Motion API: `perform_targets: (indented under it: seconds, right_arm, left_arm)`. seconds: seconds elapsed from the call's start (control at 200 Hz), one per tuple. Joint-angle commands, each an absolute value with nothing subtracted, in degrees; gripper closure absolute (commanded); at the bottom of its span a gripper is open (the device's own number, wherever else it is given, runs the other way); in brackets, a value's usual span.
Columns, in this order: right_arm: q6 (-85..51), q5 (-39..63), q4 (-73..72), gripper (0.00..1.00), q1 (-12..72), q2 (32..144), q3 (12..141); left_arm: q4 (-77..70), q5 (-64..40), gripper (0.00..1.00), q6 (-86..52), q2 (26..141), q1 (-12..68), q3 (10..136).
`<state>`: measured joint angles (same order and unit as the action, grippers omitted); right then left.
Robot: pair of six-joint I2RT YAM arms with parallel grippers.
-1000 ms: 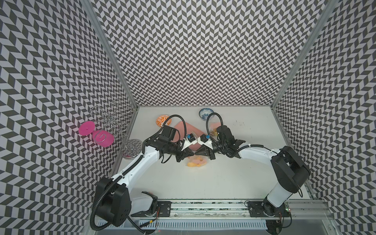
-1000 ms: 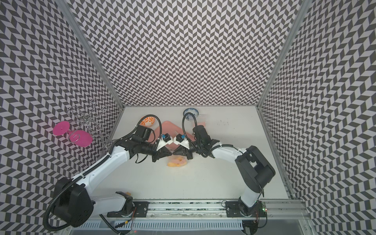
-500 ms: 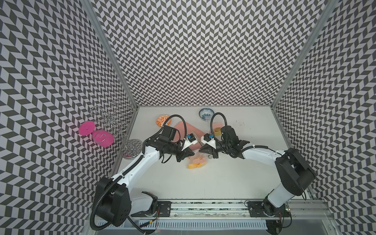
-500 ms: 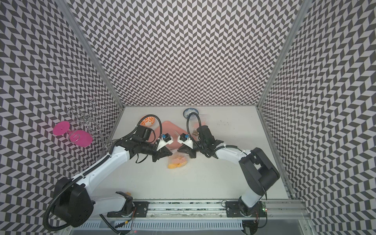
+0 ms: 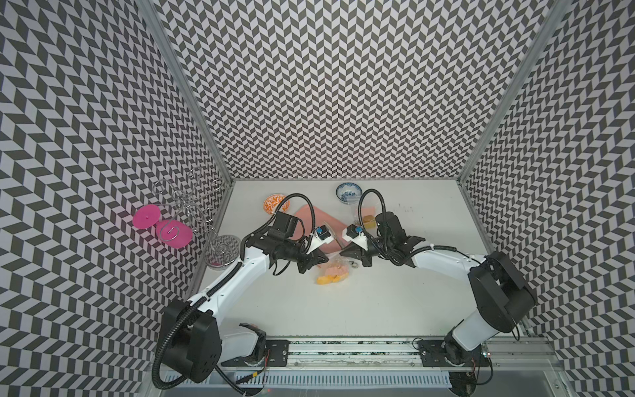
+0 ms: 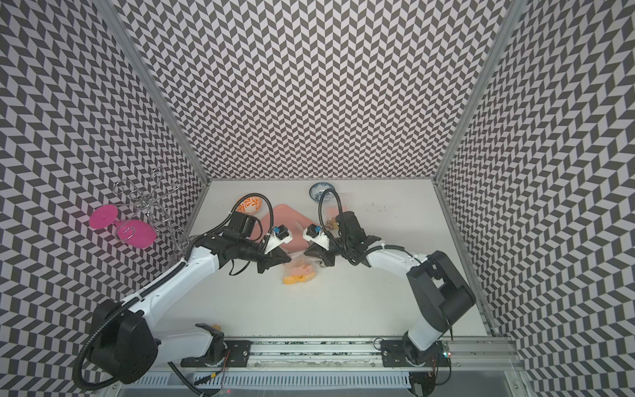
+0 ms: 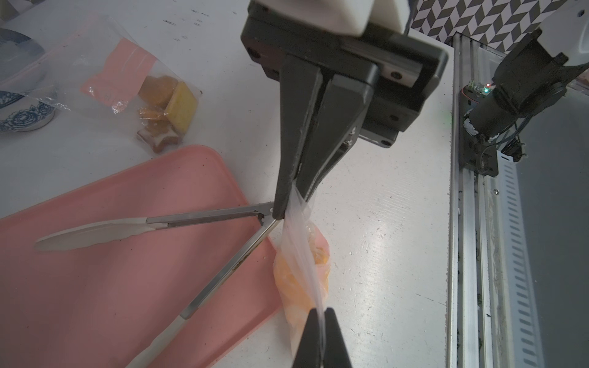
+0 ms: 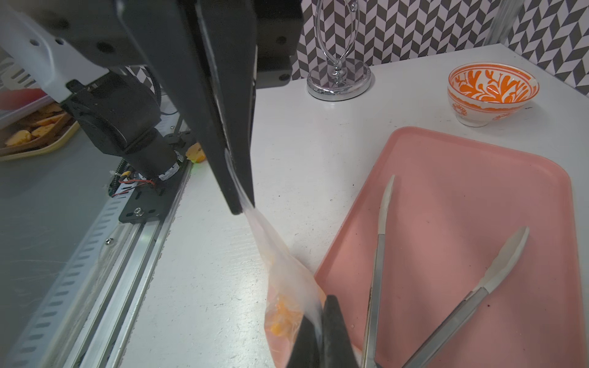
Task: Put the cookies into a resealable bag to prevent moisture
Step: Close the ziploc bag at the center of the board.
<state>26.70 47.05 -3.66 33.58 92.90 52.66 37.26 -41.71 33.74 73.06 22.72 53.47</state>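
Mid-table, just beside near corner of pink rectangular tray (image 8: 446, 191): clear plastic resealable bag (image 7: 302, 255) strung taut between both arms. Left gripper (image 8: 241, 206) jaws pinched together on one end of bag top, right gripper (image 7: 291, 202) jaws clamped on other end. Yellow-orange cookies (image 5: 331, 276) bunched low inside bag. Metal tongs (image 7: 204, 220) splayed on tray. Second clear bag (image 7: 127, 68), few more biscuits (image 7: 172, 102), sits by blue-patterned bowl (image 7: 19, 118).

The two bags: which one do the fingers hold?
The bag of yellow-orange cookies: left gripper and right gripper pinch it. The other bag, near the blue bowl, lies free.
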Motion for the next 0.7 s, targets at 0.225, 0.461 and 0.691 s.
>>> perform_targets:
  seconds: [0.225, 0.461, 0.691]
  right_arm:
    - [27.22, 44.92, -2.20, 1.00, 30.16, 90.13, 50.12]
    - [26.81, 44.56, -3.04, 0.82, 28.25, 88.73, 47.58]
    - [26.20, 45.18, -2.79, 0.99, 27.20, 87.84, 47.09]
  left_arm:
    - [37.34, -42.77, 1.00, 34.32, 72.27, 22.10, 53.27]
    - [37.08, -42.36, 1.00, 34.06, 72.14, 21.81, 53.15]
    - [36.53, -41.94, 1.00, 33.62, 72.07, 21.71, 52.57]
